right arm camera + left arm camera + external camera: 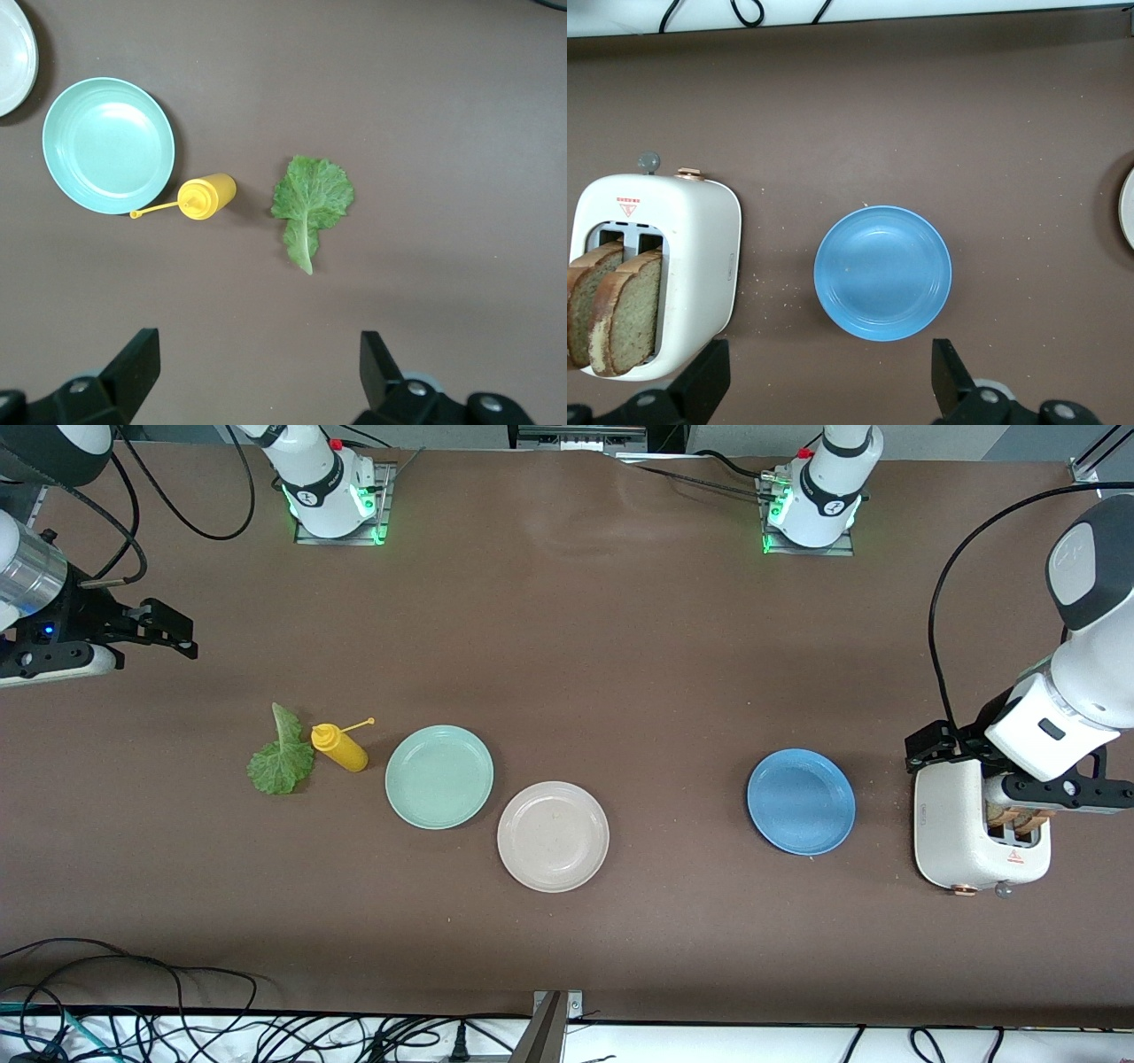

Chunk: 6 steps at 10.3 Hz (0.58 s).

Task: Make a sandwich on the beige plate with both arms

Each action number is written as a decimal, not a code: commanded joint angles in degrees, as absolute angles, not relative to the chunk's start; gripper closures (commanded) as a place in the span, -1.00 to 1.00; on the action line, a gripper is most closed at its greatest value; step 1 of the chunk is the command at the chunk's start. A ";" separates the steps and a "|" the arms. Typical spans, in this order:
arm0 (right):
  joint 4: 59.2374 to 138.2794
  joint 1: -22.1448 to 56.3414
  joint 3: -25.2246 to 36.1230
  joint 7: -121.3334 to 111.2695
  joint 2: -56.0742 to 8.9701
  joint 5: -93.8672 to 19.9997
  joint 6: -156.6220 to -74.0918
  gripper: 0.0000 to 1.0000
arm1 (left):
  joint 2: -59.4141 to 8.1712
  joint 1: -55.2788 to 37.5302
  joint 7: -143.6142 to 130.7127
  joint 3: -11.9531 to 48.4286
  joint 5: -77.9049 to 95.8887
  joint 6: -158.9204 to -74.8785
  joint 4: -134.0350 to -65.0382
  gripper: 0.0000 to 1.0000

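**Beige plate bare, both grippers spread wide**

Beige plate [553,836] sits nearest the camera, close to the mint plate [438,776]. Lettuce leaf [281,755] lies beside a yellow bottle [339,747]. Bread slices [613,308] stand in the toaster [966,834]. Left gripper [930,746] hangs over the toaster, right gripper [166,632] over bare table.

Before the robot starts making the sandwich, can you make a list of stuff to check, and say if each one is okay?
1. Beige plate has nothing on it, ready for food: ok.
2. Two bread slices stand in the white toaster, sticking up to grab: ok.
3. Lettuce leaf lies flat on the table beside the yellow bottle, not under anything: ok.
4. Left gripper is open, over the toaster: ok.
5. Right gripper is open, up in the air toward the right arm's end of the table: ok.
6. Whether the toaster is hot: cannot tell.
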<state>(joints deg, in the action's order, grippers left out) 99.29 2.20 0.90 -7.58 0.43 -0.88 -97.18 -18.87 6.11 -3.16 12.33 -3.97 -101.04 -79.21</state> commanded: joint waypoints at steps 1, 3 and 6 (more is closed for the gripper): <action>97.91 1.49 1.92 -5.99 0.09 -2.02 -95.54 -1.00 | -18.19 6.42 -3.87 12.66 -4.66 -100.55 -79.63 -1.00; 97.74 1.76 2.11 -6.07 0.09 -1.24 -95.54 -1.00 | -18.28 6.68 -3.87 12.66 -3.70 -100.72 -79.98 -1.00; 97.56 2.20 1.76 -5.98 0.18 -1.05 -95.63 -1.00 | -18.28 6.86 -3.87 12.66 -3.69 -100.72 -79.98 -1.00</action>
<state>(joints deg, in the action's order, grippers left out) 98.94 2.22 2.03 -6.67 0.43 -0.88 -96.98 -18.88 6.39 -3.40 12.28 -3.95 -101.03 -79.43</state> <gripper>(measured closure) 0.000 0.000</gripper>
